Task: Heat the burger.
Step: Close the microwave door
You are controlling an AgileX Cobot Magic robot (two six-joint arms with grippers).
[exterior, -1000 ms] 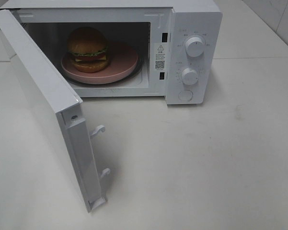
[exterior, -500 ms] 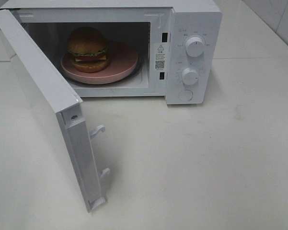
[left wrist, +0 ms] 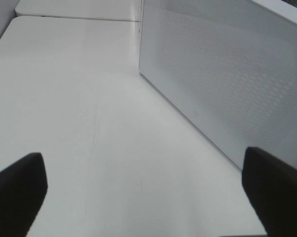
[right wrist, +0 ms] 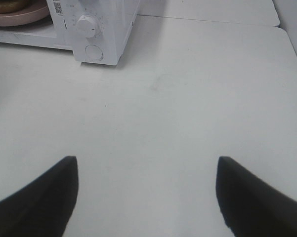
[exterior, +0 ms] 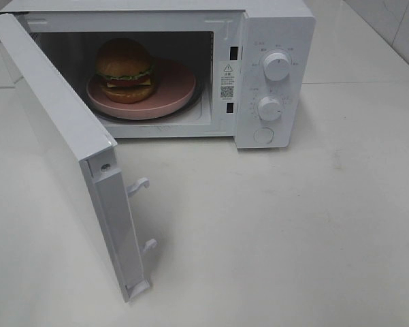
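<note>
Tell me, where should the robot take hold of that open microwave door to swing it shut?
Near the door's free edge, by the two latch hooks, where leverage is greatest. It stands wide open with its flat outer face turned left, so the left fingers should probably come from the left and push rather than pinch.

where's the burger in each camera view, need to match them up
Exterior high: the burger sits on the pink plate inside the open microwave.
Left wrist: not in it; only the microwave's open door shows.
Right wrist: a sliver of the burger, cut off at the picture's edge, beside the control panel.
Shared landmark: the microwave; its lower knob shows in exterior high and right wrist.
</note>
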